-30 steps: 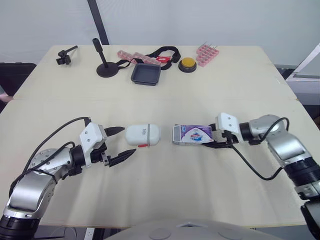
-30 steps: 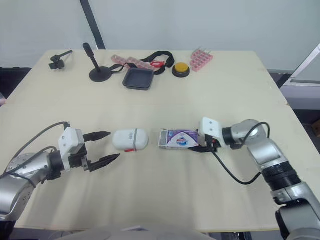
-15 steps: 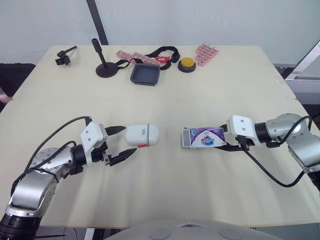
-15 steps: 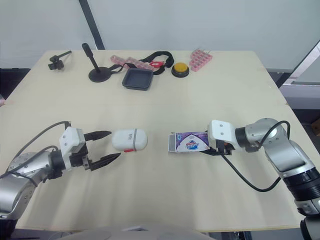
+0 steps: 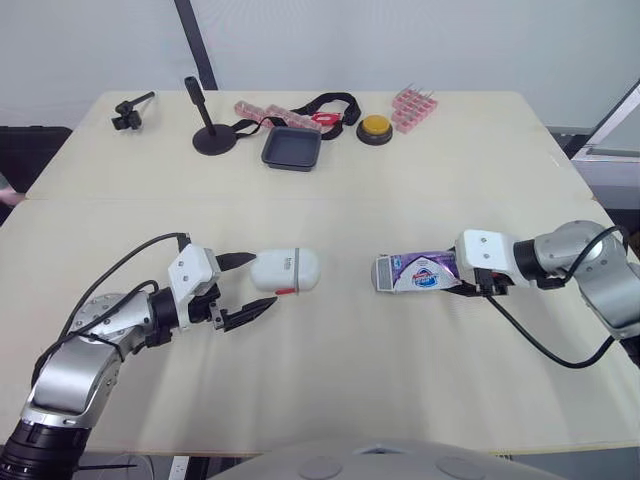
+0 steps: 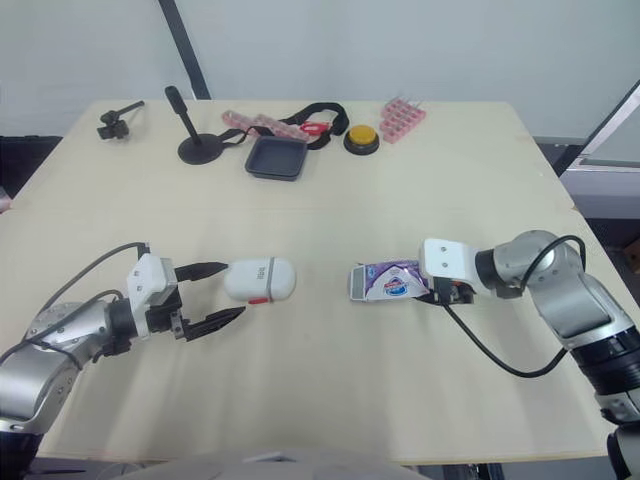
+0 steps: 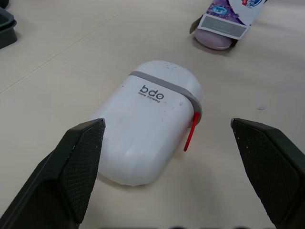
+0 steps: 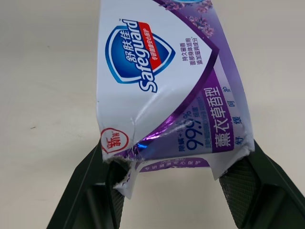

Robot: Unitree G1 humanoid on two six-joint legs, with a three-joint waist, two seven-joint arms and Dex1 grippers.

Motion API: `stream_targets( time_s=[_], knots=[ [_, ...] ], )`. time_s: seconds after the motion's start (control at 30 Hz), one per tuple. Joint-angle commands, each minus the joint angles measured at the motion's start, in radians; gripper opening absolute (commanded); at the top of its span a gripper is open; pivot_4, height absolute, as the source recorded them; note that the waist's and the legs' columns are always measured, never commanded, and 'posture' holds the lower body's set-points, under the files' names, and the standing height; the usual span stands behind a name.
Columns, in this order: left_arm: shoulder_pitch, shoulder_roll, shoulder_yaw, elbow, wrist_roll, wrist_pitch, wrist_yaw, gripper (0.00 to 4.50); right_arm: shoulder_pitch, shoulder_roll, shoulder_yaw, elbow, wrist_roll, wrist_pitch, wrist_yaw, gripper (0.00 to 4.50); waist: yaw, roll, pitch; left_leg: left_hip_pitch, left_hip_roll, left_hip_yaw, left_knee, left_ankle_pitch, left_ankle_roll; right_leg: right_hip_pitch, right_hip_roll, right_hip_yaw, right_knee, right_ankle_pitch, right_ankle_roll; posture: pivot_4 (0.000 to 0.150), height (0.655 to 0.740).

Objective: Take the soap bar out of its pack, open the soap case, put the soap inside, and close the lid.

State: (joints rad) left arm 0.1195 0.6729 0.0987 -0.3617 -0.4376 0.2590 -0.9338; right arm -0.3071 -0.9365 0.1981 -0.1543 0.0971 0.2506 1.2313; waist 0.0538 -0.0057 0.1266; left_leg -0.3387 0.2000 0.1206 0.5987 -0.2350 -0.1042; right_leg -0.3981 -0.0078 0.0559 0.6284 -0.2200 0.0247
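Soap case [image 5: 285, 270] lies closed on the table [image 5: 330, 390], its end between the spread fingers of the left gripper [image 5: 256, 283]. Near it, the right gripper [image 8: 174, 183] clamps the torn soap pack [image 5: 418, 272], soap bar [image 7: 213, 40] peeking out.

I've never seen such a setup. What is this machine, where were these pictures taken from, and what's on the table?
A humanoid robot with two arms, each ending in a black two-fingered gripper. Two pictures look down from its head; the two close-ups come from wrist cameras. On the table lie a white soap case and, at the back, a black tray and yellow button. The left gripper stands open at the case; the right gripper is shut on a purple soap pack, the soap bar peeking out.
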Motion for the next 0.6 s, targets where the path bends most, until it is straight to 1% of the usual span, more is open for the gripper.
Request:
stream_targets(
  time_s=[0.03, 0.13, 0.2, 0.4, 0.6],
  knots=[
    [0.001, 0.0, 0.007, -0.006, 0.003, -0.02, 0.001, 4.5, -0.015, -0.001, -0.032, 0.009, 0.003, 0.006, -0.021, 2.68, -0.001, 0.0, 0.0, 0.0, 0.0, 0.0, 0.0, 0.0, 0.0, 0.0, 0.0, 0.0, 0.0, 0.0, 0.0, 0.15, 0.74],
    [0.0, 0.0, 0.006, -0.004, 0.005, -0.022, 0.001, 4.5, -0.002, -0.019, -0.03, 0.029, -0.004, -0.016, -0.012, 2.68, -0.001, 0.0, 0.0, 0.0, 0.0, 0.0, 0.0, 0.0, 0.0, 0.0, 0.0, 0.0, 0.0, 0.0, 0.0, 0.15, 0.74],
    [0.001, 0.002, 0.005, -0.004, 0.006, -0.022, 0.0, 4.5, 0.015, -0.028, -0.045, 0.011, 0.016, -0.011, -0.001, 2.68, -0.001, 0.0, 0.0, 0.0, 0.0, 0.0, 0.0, 0.0, 0.0, 0.0, 0.0, 0.0, 0.0, -0.001, -0.002, 0.15, 0.74],
    [-0.001, 0.004, 0.006, 0.008, 0.009, -0.03, -0.005, 4.5, 0.077, -0.063, -0.087, -0.035, 0.043, -0.006, 0.003, 2.68, 0.0, 0.0, 0.0, 0.0, 0.0, 0.0, 0.0, 0.0, 0.001, 0.0, 0.0, 0.0, 0.0, -0.001, -0.002, 0.15, 0.74],
    [-0.003, 0.0, 0.0, 0.016, 0.016, -0.038, -0.008, 4.5, 0.118, -0.093, -0.133, -0.042, 0.06, -0.011, 0.006, 2.68, -0.001, 0.0, 0.0, 0.0, 0.0, 0.0, 0.0, -0.001, 0.001, 0.0, 0.0, 0.0, 0.0, -0.001, -0.002, 0.15, 0.74]
  ],
)
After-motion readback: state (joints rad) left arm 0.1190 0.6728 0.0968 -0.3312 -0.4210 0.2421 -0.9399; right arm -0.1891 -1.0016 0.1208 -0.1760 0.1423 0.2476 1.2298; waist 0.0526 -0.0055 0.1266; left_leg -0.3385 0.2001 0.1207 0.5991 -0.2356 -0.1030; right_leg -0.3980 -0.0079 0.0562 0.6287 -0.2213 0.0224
